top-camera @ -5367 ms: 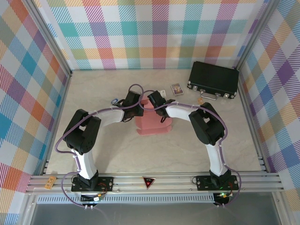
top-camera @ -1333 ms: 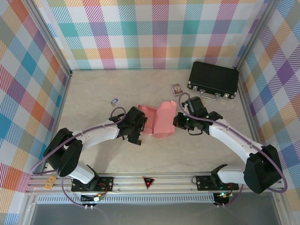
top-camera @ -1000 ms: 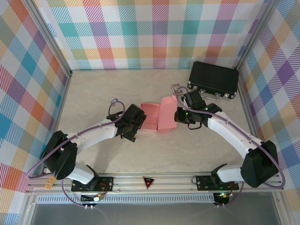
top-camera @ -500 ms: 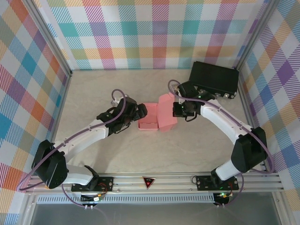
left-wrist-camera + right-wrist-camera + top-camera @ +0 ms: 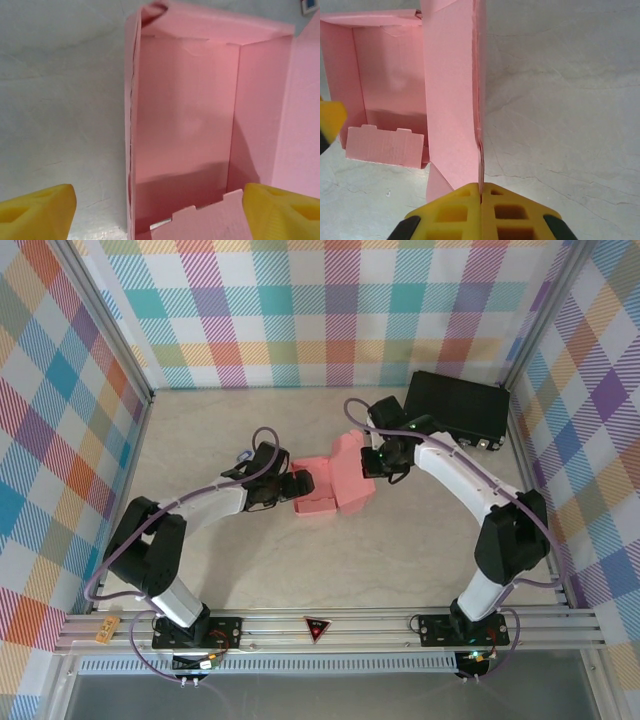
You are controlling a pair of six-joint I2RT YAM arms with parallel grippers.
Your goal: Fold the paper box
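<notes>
In the top view you find the paper box point(image 5: 330, 485) at the frame's centre, between both arms. Your right wrist view adds more — the right gripper point(image 5: 481, 192) pinches its raised panel's edge. Your left wrist view shows the left gripper point(image 5: 159, 202) spread wide, holding nothing.

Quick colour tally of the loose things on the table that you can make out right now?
Pink: 1, the paper box
Black: 1, the hard case
Blue: 1, a small item
Total: 3
</notes>
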